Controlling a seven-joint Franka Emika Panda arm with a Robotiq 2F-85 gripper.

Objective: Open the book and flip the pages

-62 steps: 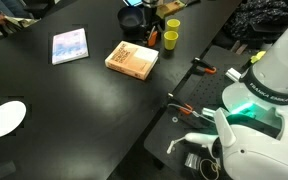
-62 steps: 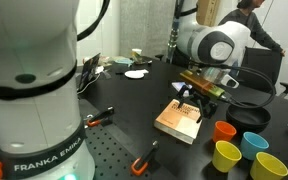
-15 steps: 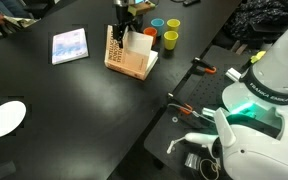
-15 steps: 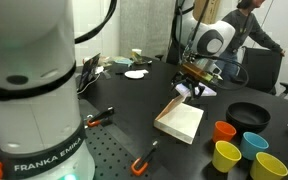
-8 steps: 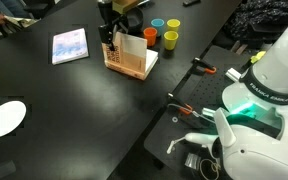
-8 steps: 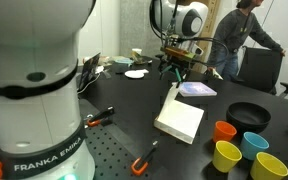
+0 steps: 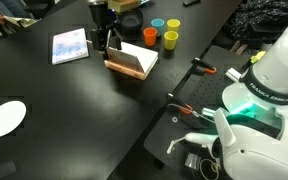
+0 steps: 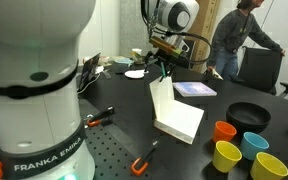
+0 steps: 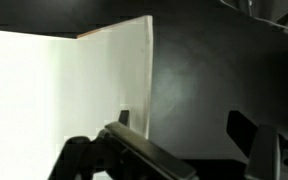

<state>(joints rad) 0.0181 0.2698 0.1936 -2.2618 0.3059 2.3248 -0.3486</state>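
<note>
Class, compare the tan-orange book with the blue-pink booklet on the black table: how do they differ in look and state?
Colour: the book has a tan-orange cover and white pages; the booklet is blue and pink. Thickness: the book is thick, the booklet thin. State: the book is open with a leaf standing up; the booklet lies flat. Both are rectangular, on the black table.
</note>
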